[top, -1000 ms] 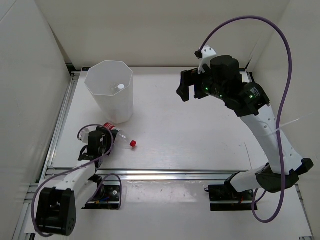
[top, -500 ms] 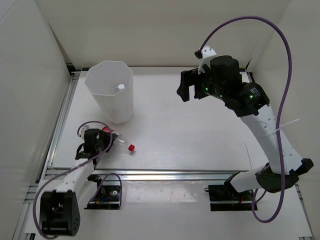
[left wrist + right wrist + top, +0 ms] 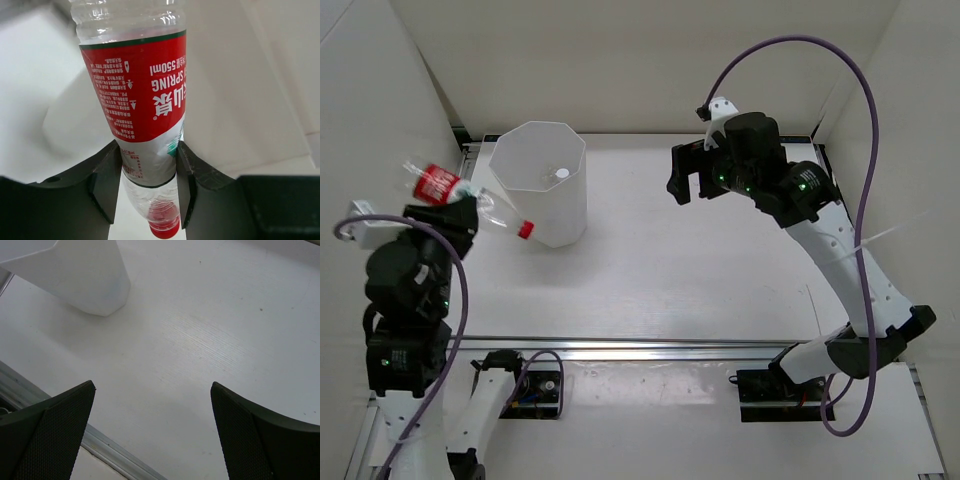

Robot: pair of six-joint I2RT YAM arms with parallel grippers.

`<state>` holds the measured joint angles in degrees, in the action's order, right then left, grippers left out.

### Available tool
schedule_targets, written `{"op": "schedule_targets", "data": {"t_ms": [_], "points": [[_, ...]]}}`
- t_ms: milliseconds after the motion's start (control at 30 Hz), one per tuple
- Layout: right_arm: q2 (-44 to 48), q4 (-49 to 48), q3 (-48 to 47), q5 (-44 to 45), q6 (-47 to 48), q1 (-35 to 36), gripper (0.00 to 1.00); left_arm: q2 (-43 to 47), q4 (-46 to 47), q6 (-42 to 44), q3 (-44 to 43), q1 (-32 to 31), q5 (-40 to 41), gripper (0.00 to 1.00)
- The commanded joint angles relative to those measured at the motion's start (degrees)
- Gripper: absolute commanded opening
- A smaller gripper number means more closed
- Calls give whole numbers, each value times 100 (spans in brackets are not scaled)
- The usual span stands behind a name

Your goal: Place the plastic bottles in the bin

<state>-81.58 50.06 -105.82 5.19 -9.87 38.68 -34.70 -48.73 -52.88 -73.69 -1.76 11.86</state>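
The left end effector (image 3: 458,207) is closed firmly on the red-labelled bottle (image 3: 440,185), held above the table (image 3: 720,270) at the upper left of the overhead frame. The bottle's long axis runs from its base at upper left to its red cap (image 3: 524,228) at lower right, so the cap end points toward the bin (image 3: 555,215), which stands just to the right of it. In the picture the cap overlaps the bin's left wall, not the opening. The coming move appears to be releasing the bottle into the bin from about here, without carrying it further rightward. The left arm is clearly the nearer one. The right end effector (image 3: 684,176) hangs well to the right of the bin, spread wide and holding nothing. The left wrist view confirms what the overhead cannot: both fingers press the bottle (image 3: 135,90) at the lower edge of its label, cap (image 3: 162,225) downward in that frame. The bin cannot be identified there. The right wrist view shows bare table between its fingers (image 3: 45,440) and the foot of the bin (image 3: 85,275) at upper left. A small white round item (image 3: 562,173) lies inside the bin; it is too small to identify.
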Motion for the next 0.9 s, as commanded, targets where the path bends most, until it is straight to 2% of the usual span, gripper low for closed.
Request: {"op": "schedule_targets", "data": {"t_ms": [0,67,167,333,433,467,500,533,567,700,733,767,833,867], "points": [[-103,-304,62,-211,-32,-9,100,-993,396,1375,-810,27,440,48],[-174,-304,-9,-307,-111,-9,100,-1789,1125,1955,-1146,27,440,48],[-297,-304,-202,-458,-112,-9,100,-2906,1226,2535,-1884,27,519,47],[-297,-304,-352,-378,-112,-9,100,-3569,1944,3108,-1851,-210,1081,47],[-235,-304,-352,-151,11,-9,100,-4070,1946,3293,-2254,-263,934,47],[-175,-304,-299,-89,11,-9,100,-4123,1946,3345,-2455,-377,932,49],[-174,-304,-299,-10,81,-9,100,-4124,1946,3416,-2553,-378,880,65],[-174,-304,-299,78,82,-9,100,-4124,1946,3416,-2615,-456,880,87],[-113,-304,-299,270,134,-9,100,-3985,1946,3416,-2615,-544,1019,100],[71,-191,-176,736,134,-9,100,-2975,1946,3741,-2738,-545,1222,100],[72,-190,-89,799,65,-61,100,-2451,1946,3881,-2564,-545,1222,100],[133,-138,25,799,64,-62,100,-2158,1859,3882,-2336,-545,1327,100],[186,-137,88,799,-164,-219,100,-1239,1500,3595,-1143,-545,1389,100],[186,2,166,799,-278,-272,100,-971,776,3348,-712,-545,1476,100]]}}
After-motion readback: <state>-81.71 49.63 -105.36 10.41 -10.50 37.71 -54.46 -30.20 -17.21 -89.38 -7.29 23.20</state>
